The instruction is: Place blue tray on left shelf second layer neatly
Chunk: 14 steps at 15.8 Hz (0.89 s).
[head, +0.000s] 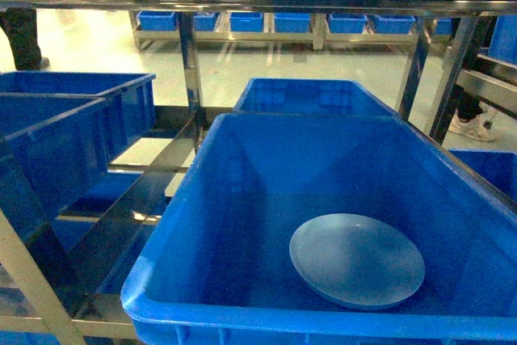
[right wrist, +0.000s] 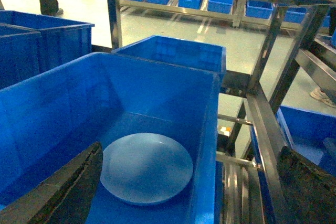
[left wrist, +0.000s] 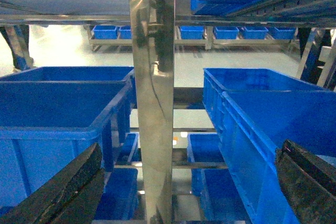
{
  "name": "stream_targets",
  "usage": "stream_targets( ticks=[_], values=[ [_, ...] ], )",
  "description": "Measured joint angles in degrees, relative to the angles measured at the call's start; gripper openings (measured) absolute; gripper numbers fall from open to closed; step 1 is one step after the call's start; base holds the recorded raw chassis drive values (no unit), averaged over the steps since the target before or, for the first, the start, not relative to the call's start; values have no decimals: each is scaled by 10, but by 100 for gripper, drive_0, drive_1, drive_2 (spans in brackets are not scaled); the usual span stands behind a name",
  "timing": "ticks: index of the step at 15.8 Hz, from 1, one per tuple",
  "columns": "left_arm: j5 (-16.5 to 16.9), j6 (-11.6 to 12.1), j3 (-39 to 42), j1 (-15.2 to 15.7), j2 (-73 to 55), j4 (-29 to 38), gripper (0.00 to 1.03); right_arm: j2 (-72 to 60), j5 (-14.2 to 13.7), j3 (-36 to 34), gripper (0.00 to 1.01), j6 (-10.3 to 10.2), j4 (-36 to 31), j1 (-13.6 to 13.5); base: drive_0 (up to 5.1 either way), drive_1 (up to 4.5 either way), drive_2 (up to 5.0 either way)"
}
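Blue tray (head: 357, 260): lies flat on the floor of the big blue crate (head: 242, 199), toward 5 o'clock in my head view; its edge sits close to the near wall, though I cannot tell if it touches.
Handling: I judge it light, stiff plastic, smooth and likely slippery; not fragile; I would pinch the low raised rim at the side nearest the crate's middle, where the wall leaves room for a finger.
Heading: round, so no long axis and no pointing end; open face up, level.
Left hand (left wrist: 178, 192): fingers spread wide, holding nothing; facing a steel post (left wrist: 153, 129) at 12 o'clock.
Right hand (right wrist: 184, 192): fingers spread wide, holding nothing; poised above the crate with the tray below, toward 7 o'clock.
Left shelf second layer (head: 129, 199): steel rails at 9 o'clock, carrying other crates (head: 65, 135); free space there is hard to judge.
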<state>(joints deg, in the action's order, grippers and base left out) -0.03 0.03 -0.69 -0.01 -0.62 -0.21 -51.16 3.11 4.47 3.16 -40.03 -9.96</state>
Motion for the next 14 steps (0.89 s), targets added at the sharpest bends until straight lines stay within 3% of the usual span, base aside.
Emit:
stream_targets(
  ticks=[2,3,4,5,6,7,8,9,14],
  values=[
    [0,0,0,0,0,0,98,88,-12,-15,98,15,72,3,0,0,0],
    [0,0,0,0,0,0,98,105,-14,-15,98,19,74,3,0,0,0],
    [0,0,0,0,0,0,98,95,-64,-25,91,9,9,-10,0,0,0],
    [0,0,0,0,0,0,98,107,-110,-32,80,-6,10,-7,0,0,0],
    [0,0,0,0,0,0,98,125,-119,-36,71,-13,39,4,0,0,0],
    [0,0,0,0,0,-1,98,150,-118,-36,60,-18,50,15,0,0,0],
    [0,0,0,0,0,0,98,232,-66,-36,23,-23,126,56,0,0,0],
    [0,0,0,0,0,0,98,296,-32,-37,2,-25,183,101,0,0,0],
    [0,0,0,0,0,0,98,358,-33,-37,2,-26,246,100,0,0,0]
  ],
)
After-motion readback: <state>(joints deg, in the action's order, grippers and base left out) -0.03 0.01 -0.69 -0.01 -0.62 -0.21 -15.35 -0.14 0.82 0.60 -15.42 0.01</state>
